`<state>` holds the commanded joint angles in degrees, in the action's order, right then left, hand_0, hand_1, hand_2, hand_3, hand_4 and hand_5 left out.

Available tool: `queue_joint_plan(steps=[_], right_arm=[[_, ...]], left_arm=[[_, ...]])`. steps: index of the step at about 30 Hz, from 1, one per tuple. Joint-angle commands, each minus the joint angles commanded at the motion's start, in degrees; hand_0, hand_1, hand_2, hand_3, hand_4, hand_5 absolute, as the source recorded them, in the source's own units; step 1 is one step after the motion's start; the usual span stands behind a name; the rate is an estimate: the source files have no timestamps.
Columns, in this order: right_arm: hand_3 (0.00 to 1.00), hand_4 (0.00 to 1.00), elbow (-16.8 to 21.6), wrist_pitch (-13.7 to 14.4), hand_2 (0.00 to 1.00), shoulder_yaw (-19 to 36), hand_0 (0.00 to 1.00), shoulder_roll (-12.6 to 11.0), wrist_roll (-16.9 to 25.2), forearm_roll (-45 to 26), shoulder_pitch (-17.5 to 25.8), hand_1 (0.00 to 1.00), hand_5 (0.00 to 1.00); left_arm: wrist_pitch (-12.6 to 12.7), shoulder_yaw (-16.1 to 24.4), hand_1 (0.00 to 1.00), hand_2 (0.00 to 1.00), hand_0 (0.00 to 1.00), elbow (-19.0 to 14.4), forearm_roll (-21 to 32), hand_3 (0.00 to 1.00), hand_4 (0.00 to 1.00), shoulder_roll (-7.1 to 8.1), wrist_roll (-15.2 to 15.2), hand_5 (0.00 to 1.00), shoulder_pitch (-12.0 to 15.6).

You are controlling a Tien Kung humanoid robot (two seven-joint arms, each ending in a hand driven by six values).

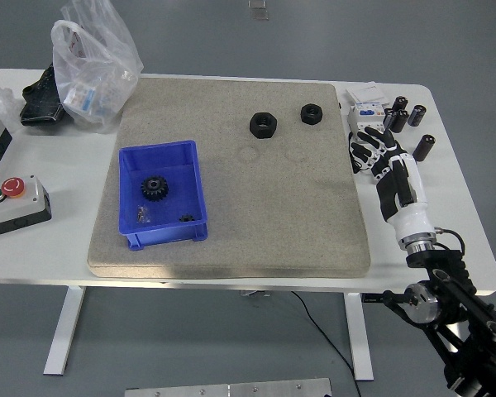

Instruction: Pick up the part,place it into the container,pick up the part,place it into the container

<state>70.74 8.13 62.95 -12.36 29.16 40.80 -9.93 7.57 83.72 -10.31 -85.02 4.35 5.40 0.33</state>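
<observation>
Two black hex nuts lie on the grey mat (231, 215): a larger one (264, 124) and a smaller one (312, 113) to its right. A blue bin (162, 193) on the mat's left holds a black gear (155, 187), a small metal part (144, 215) and a small black part (186, 218). My right hand (370, 155) is at the mat's right edge, over the white table, fingers spread and holding nothing, well to the right of both nuts. My left arm is out of view.
Black cylinders (416, 124), a white breaker (366, 112) and a black tray sit at the table's right. A clear plastic bag (91, 66) and a black object (41, 103) are at back left. A button box (12, 203) sits at the left edge.
</observation>
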Motion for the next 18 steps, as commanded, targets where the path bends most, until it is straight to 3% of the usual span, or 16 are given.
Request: queue_joint_plan(steps=[15,16,18], right_arm=[[0.697,0.863,0.3,-0.5,0.734,-1.4,0.802,-0.5,-1.9,0.1,-0.8,0.711,0.745],[0.762,0.978,0.4,-0.7,0.801,-1.4,0.903,-0.5,-2.3,0.4,-0.8,0.798,0.998],[0.762,0.978,0.5,-1.8,0.801,-1.2,0.903,-0.6,-4.0,1.8,-0.7,0.798,0.998]], left_arm=[[0.0,0.3,0.564,0.548,0.665,0.0,0.1,0.626,0.626,0.06,0.2,0.244,0.6],[-0.1,0.3,0.592,0.575,0.664,0.0,0.1,0.626,0.626,0.05,0.2,0.245,0.6],[0.0,0.4,0.592,0.575,0.664,0.0,0.1,0.626,0.626,0.04,0.2,0.245,0.7]])
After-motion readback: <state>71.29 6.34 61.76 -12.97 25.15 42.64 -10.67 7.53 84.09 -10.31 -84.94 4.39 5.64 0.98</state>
